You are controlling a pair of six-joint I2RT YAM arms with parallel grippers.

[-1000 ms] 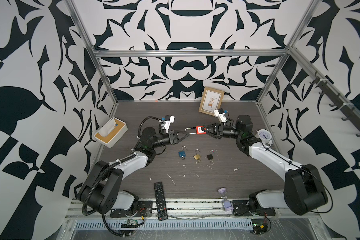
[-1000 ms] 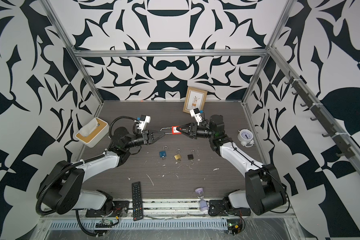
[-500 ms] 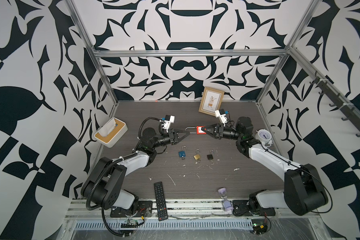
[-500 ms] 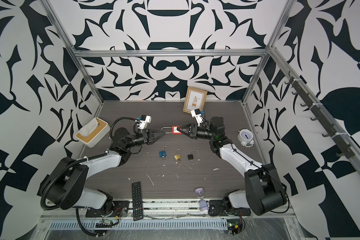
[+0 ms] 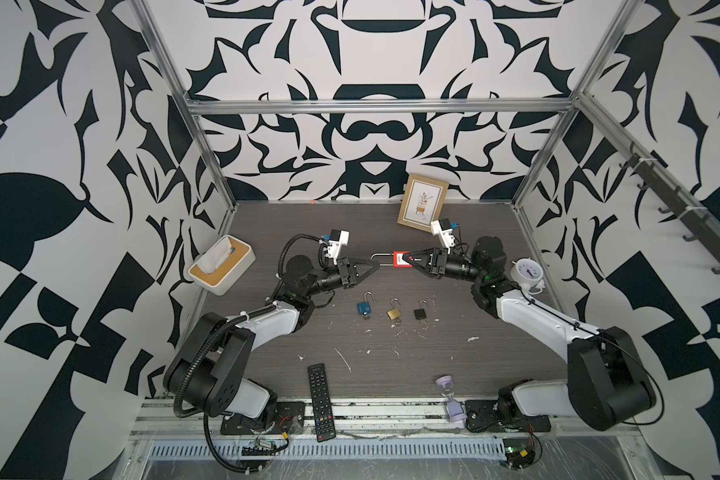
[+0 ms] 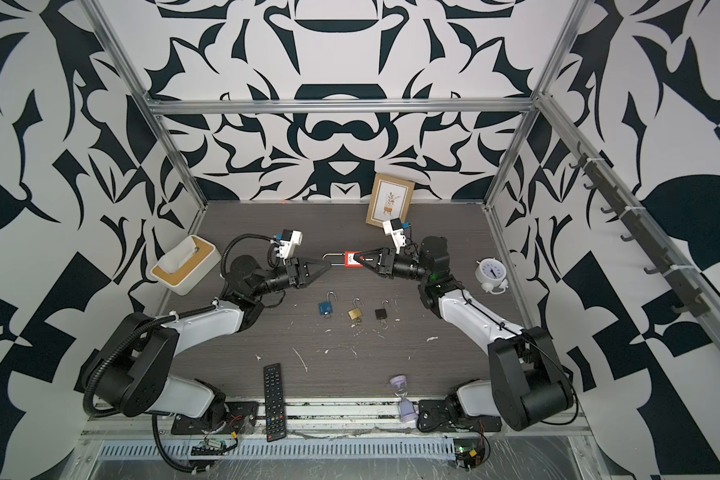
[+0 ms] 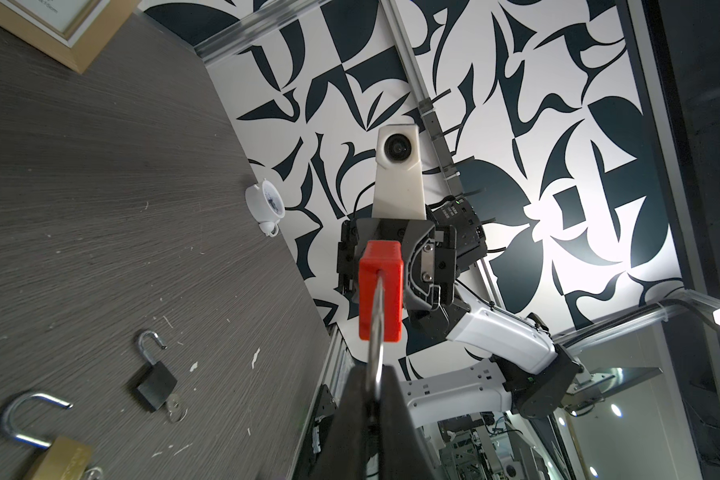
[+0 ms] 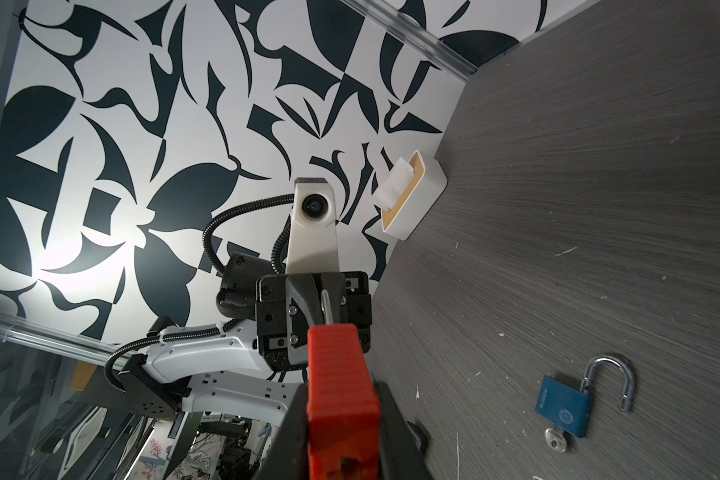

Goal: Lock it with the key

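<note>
The red padlock hangs in the air above the table, at about twelve o'clock from the table's middle, stretched level between the two arms. The left gripper comes in from nine o'clock and is pinched fully together on the bend of the metal shackle. The right gripper comes in from three o'clock, and its fingers are clamped on the two flat sides of the red body. I cannot tell whether both legs of the shackle sit fully home in the body. A silvery key seems to stick out of this padlock, and the keyhole end is buried between the right fingers. Just toward six o'clock, a blue padlock, a brass padlock and a black padlock lie in a row on the table with their shackles open, and the blue and black ones visibly have keys in them. The step in hand looks like steadying the red padlock between both arms, probably to press the shackle into the body. The next move calls for a straight push along the shackle's line, without twisting it in the thin left pinch. After that, one gripper must free itself to reach the keyhole, while the other bears the padlock alone.
</note>
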